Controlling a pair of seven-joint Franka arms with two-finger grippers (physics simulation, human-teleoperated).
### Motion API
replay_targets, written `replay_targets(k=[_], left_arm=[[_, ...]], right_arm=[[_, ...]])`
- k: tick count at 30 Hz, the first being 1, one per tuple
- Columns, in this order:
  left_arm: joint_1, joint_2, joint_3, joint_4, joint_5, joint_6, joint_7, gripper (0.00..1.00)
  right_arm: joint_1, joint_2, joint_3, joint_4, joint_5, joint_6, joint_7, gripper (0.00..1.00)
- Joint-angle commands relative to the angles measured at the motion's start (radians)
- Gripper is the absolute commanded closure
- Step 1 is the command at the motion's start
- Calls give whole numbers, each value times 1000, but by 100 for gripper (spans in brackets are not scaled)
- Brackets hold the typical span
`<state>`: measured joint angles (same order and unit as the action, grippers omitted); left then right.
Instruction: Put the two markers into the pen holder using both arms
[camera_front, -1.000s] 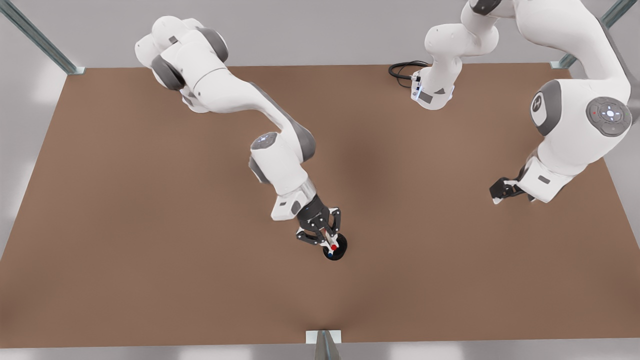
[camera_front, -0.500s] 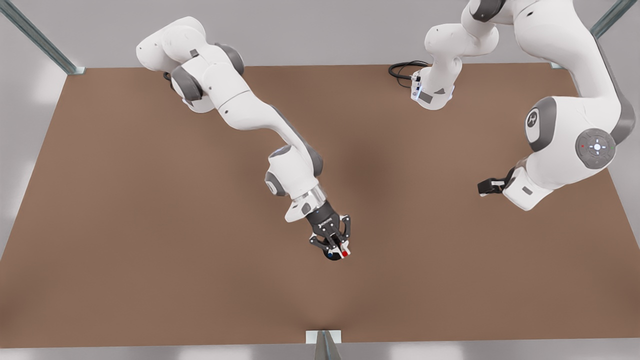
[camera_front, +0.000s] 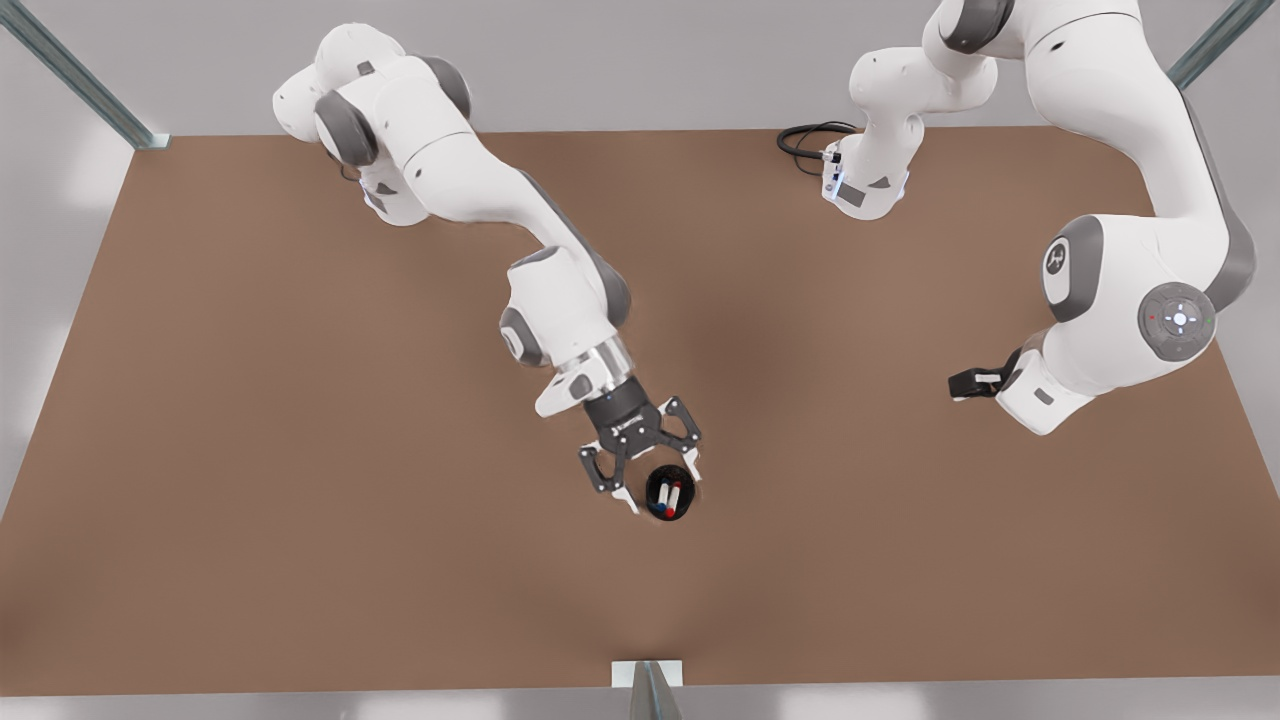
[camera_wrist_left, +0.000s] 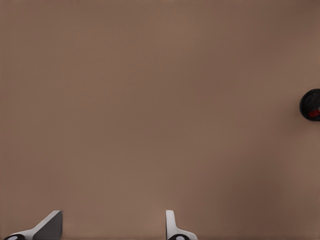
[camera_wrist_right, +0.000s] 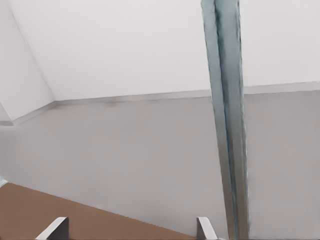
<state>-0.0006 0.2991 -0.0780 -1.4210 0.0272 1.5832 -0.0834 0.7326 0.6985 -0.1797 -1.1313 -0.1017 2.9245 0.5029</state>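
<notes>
The black pen holder (camera_front: 687, 500) stands on the brown table near the middle front. Both markers sit in it, leaning side by side: the red-tipped one (camera_front: 675, 497) and the blue-tipped one (camera_front: 662, 499). My right gripper (camera_front: 660, 484) hovers just above the holder, open, with its white fingertips (camera_front: 628, 502) either side of the rim and nothing held. The left wrist view shows the left gripper (camera_wrist_left: 112, 226) open over bare table, with the holder (camera_wrist_left: 310, 102) off to one side and a red spot inside it. My left gripper (camera_front: 968, 382) waits at the front view's right, open (camera_wrist_right: 131, 227) and empty.
The left arm's base (camera_front: 865, 185) and a black cable (camera_front: 805, 140) sit at the table's far edge. A metal post (camera_wrist_right: 225, 120) and grey wall face the right gripper. A metal bracket (camera_front: 648, 680) marks the table's near edge.
The right gripper was shut on the red marker over the holder; it has opened and drawn back, and the marker now stands in the holder. The left arm drifted slightly toward the front view's left.
</notes>
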Motion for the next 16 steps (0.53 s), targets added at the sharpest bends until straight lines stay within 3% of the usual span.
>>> replay_targets(k=[1, 3, 4, 5, 7, 16], left_arm=[[1, -5, 0, 1, 2, 0, 10, 0], [-1, -5, 1, 1, 3, 0, 10, 0], [-2, -3, 0, 1, 3, 0, 10, 0], [-2, -5, 0, 2, 3, 1, 8, 0], [-6, -5, -2, 4, 5, -2, 13, 0], [-25, 0, -9, 22, 0, -8, 14, 0]], right_arm=[[-45, -141, 9, -5, 17, -758, 37, 0], [-300, -318, 9, -42, 203, -1160, -263, 0], [-412, -503, 3, -260, 217, -1193, -397, 0], [-456, -576, 11, -357, 130, -1206, -443, 0], [-596, -573, 158, -392, 50, -1205, -474, 0], [-550, -533, 158, -446, 71, -1120, -458, 0]])
